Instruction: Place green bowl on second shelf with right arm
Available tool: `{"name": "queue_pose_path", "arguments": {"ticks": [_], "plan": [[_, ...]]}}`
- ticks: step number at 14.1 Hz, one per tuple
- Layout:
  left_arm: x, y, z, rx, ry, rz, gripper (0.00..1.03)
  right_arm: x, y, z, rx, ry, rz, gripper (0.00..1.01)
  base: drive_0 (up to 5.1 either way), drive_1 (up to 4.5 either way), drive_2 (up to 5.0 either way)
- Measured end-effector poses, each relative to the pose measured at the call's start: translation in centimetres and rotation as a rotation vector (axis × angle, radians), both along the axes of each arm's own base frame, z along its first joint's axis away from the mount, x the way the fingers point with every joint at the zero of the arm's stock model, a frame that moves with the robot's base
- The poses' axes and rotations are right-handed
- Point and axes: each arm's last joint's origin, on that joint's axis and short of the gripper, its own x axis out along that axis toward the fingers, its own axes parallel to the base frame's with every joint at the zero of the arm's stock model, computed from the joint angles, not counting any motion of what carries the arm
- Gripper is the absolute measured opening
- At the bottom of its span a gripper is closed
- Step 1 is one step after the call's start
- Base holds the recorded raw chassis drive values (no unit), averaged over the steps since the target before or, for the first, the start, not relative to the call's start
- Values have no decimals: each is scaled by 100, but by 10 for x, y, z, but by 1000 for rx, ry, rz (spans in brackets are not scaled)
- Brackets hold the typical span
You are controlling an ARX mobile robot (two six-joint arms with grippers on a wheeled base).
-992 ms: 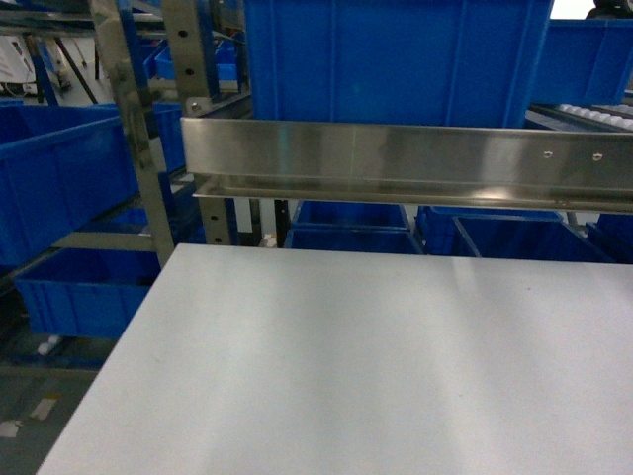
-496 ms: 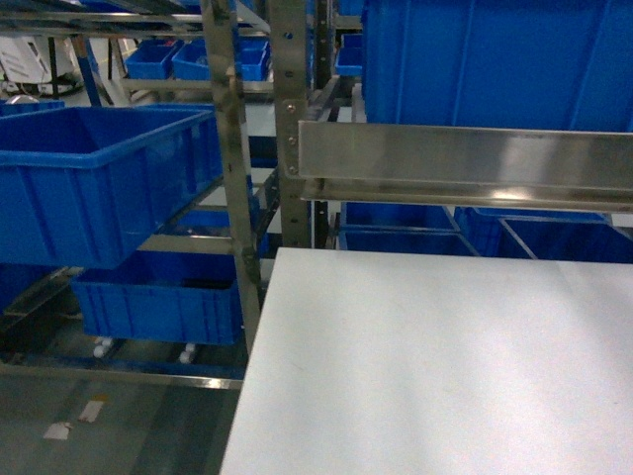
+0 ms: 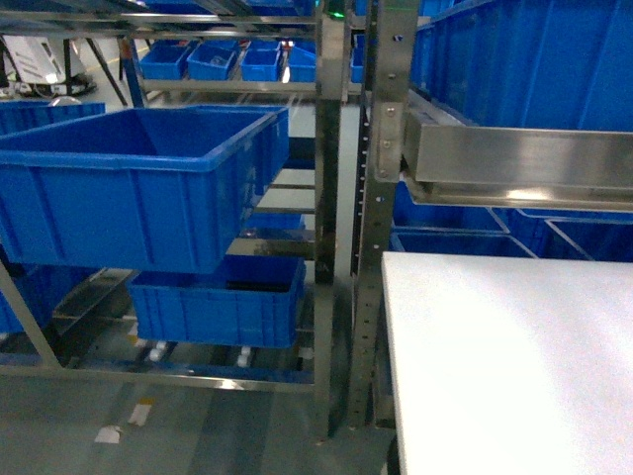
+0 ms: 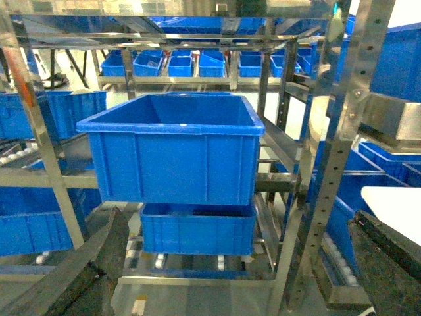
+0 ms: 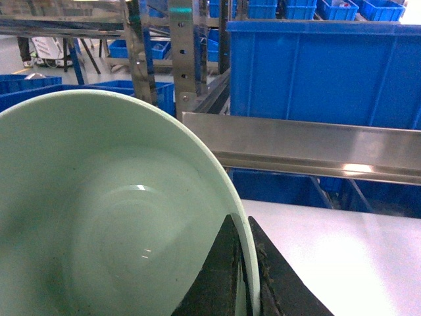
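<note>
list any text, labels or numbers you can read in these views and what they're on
None can be read in any view.
The blue bins, the steel rail, the rack posts, the white table and the green bowl in the right gripper show no print.
Small pale scraps on the floor are too blurred to tell.

The green bowl [image 5: 99, 217] is smooth and glossy, with soft highlights on its inside. The right tool [image 5: 247, 276] pinching its rim has dark, matt, slightly grainy fingers. The second shelf [image 5: 309, 148] has a brushed-steel front rail with a dull sheen. The blue bins [image 3: 138, 193] are smooth moulded plastic. The tabletop [image 3: 514, 376] is flat, matt white.
</note>
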Motion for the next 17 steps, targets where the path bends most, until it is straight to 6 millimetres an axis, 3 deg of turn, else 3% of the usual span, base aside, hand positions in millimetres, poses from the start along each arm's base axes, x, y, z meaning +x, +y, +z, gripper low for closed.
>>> {"name": "queue_pose_path", "arguments": {"ticks": [17], "plan": [[0, 0, 0, 0, 2, 0, 98, 0, 0, 0, 0, -1, 0, 2, -502, 243, 243]]}}
